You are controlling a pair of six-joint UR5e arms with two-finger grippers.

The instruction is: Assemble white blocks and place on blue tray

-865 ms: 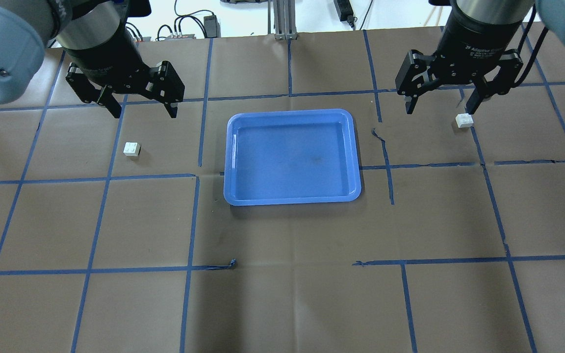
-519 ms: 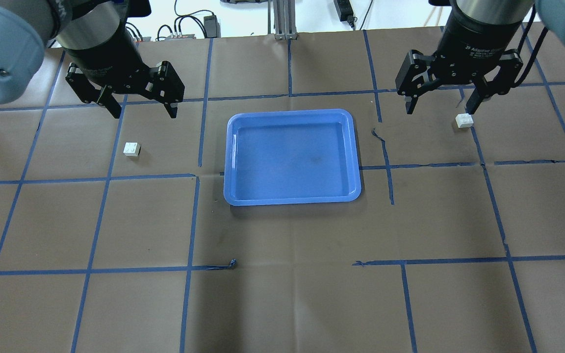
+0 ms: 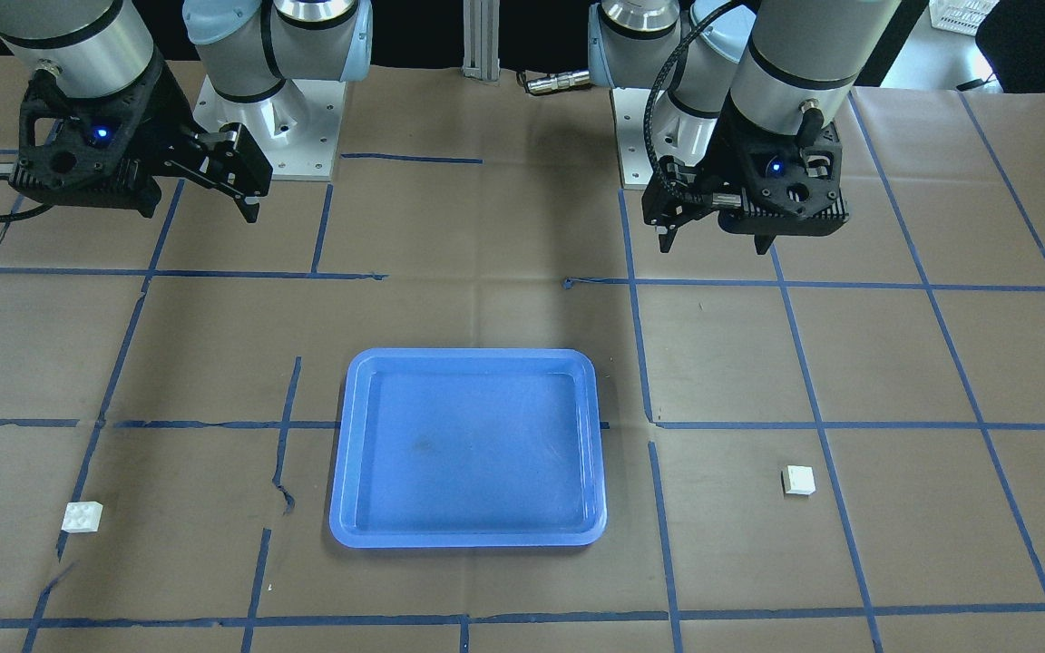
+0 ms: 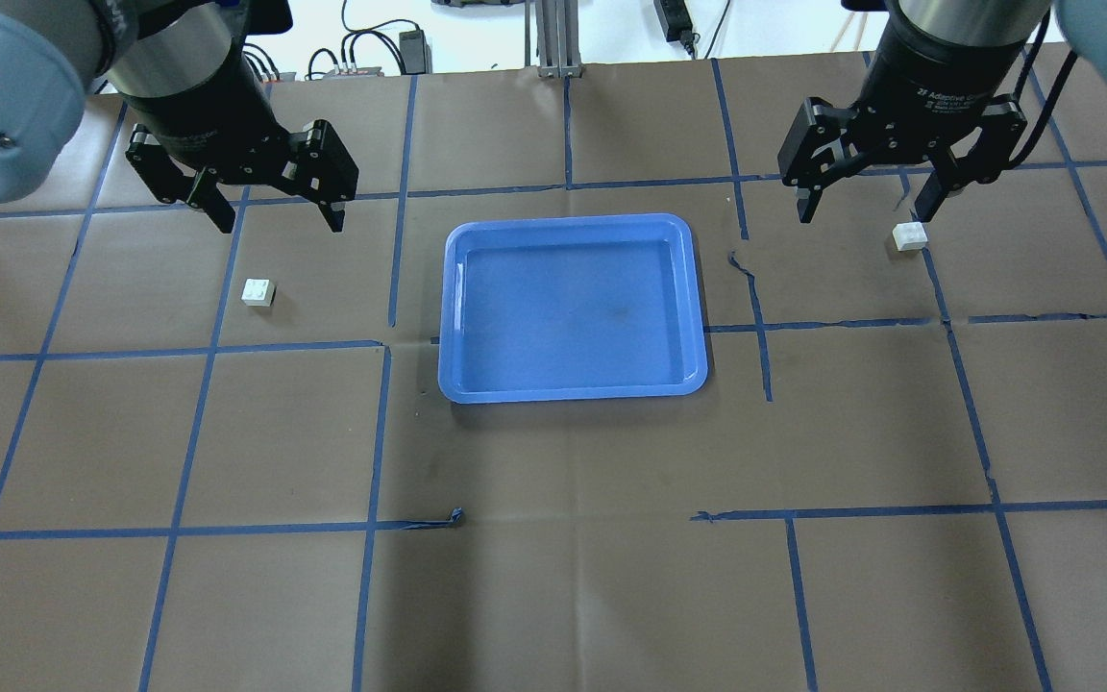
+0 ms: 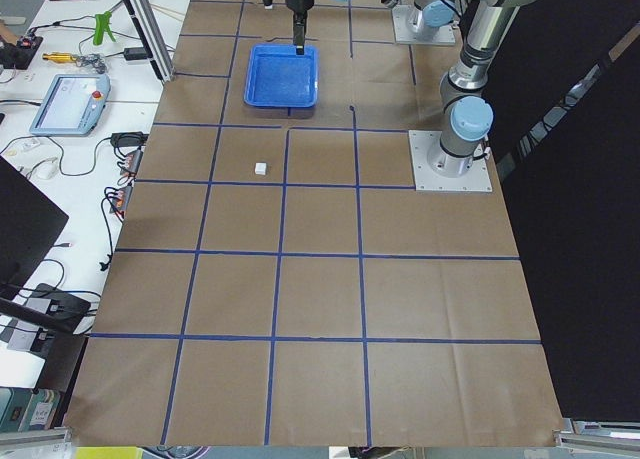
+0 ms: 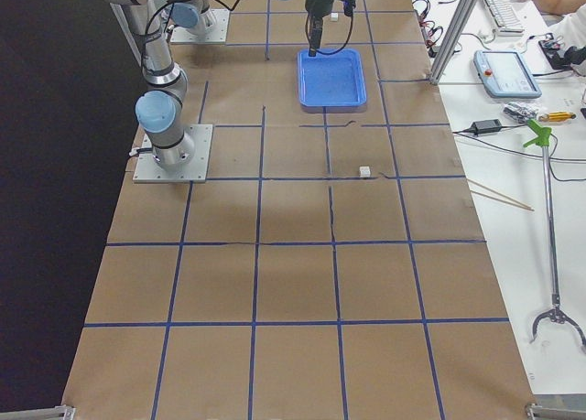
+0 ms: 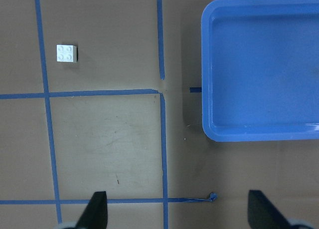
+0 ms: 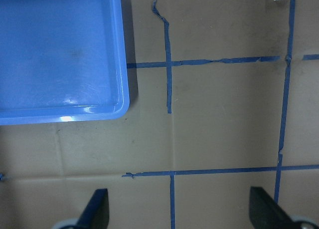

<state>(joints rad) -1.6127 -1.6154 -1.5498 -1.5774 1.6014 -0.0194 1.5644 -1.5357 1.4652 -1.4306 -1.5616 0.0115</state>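
Where the overhead camera looks: blue tray [image 4: 573, 317] mid-frame, long axis left-right; first white block [image 4: 258, 292] left of it, second white block [image 4: 910, 235] upper right, both apart from the tray, studs up.
Overhead, claws: left gripper [image 4: 279, 223] and right gripper [image 4: 863, 213] spread wide, empty, upper corners.
Front-facing view: right gripper's far finger hidden behind its body.
Right wrist view: second white block cut off at the top right corner; tray cropped.

Overhead, front views oppose; sides distant; wrist cameras downward, sharing blue tray [image 7: 259, 64].
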